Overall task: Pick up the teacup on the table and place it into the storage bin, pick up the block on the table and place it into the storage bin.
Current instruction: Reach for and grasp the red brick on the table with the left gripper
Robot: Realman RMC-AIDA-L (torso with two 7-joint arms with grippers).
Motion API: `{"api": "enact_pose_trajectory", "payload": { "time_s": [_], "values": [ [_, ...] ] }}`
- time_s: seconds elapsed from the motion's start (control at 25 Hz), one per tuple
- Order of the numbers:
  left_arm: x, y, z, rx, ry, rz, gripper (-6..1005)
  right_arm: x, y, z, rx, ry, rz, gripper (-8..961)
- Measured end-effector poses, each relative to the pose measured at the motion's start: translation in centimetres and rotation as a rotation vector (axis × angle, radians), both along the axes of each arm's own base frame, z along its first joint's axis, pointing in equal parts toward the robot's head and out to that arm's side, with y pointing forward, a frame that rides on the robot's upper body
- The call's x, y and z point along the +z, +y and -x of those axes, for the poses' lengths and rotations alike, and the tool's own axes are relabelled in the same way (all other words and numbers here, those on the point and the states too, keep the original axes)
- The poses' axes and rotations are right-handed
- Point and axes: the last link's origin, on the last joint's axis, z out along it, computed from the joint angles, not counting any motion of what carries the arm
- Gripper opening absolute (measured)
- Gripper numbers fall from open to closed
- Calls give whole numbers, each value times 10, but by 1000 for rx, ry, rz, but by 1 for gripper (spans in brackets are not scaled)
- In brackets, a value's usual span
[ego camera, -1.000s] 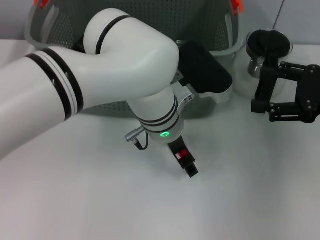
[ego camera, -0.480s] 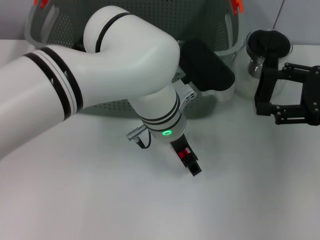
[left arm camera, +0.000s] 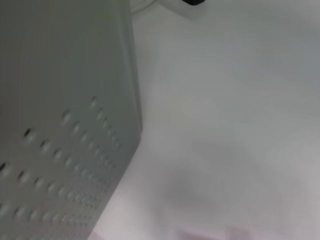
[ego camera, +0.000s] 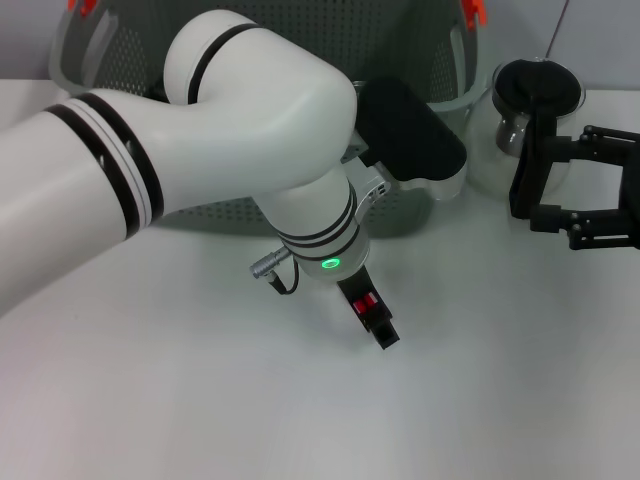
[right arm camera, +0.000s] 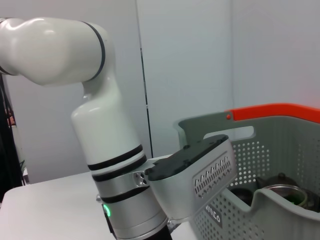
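The storage bin [ego camera: 400,40] stands at the back of the table, its perforated wall [left arm camera: 60,100] close in the left wrist view. My left gripper [ego camera: 385,335] hangs low over the table just in front of the bin, and a small red patch shows on it; I cannot tell whether that is the block. In the right wrist view a round-rimmed vessel [right arm camera: 285,192] lies inside the bin [right arm camera: 240,200]; it may be the teacup. My right gripper [ego camera: 560,185] hovers open and empty at the right edge, in front of the glass pot.
A glass pot with a black lid [ego camera: 535,95] stands right of the bin, just behind the right gripper. The big white left arm [ego camera: 200,150] covers much of the bin's front. White table [ego camera: 150,400] spreads toward me.
The right gripper has drifted to the right, partly out of the head view. The left gripper has shifted only slightly.
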Motion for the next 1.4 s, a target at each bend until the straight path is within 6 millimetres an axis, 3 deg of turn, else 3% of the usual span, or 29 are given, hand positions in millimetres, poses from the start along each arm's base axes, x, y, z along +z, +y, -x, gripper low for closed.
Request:
{"api": "enact_pose_trajectory", "payload": {
  "time_s": [0.76, 1.4],
  "values": [
    [3, 0, -2, -8, 15, 9, 865, 16, -1, 2, 6, -33, 73, 928],
    [0, -2, -8, -7, -7, 5, 859, 11, 0, 5, 17, -36, 76, 927]
  ]
}}
